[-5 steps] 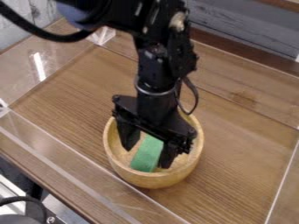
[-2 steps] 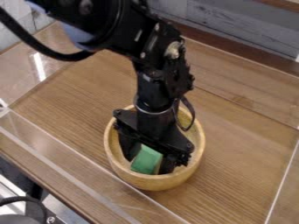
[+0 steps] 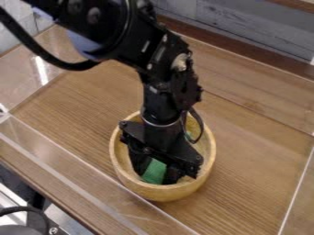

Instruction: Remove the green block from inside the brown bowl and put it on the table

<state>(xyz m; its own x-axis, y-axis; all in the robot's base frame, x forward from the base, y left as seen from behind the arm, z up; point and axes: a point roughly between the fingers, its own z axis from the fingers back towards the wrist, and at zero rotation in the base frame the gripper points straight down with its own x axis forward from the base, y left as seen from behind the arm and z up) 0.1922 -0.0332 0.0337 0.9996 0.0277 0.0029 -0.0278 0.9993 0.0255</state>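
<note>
The brown bowl stands on the table near its front edge. My black gripper reaches straight down into the bowl. Its fingers are drawn in against the green block, which lies inside the bowl and shows only as a small green patch between them. The gripper is shut on the block. The arm hides most of the block and the back of the bowl's inside.
Low clear acrylic walls run along the table's edges, one close in front of the bowl. Open wood surface lies to the left and right of the bowl. A grey plank backdrop is behind.
The gripper has sunk deeper into the bowl and its fingers have closed in on the green block, which now shows less than before.
</note>
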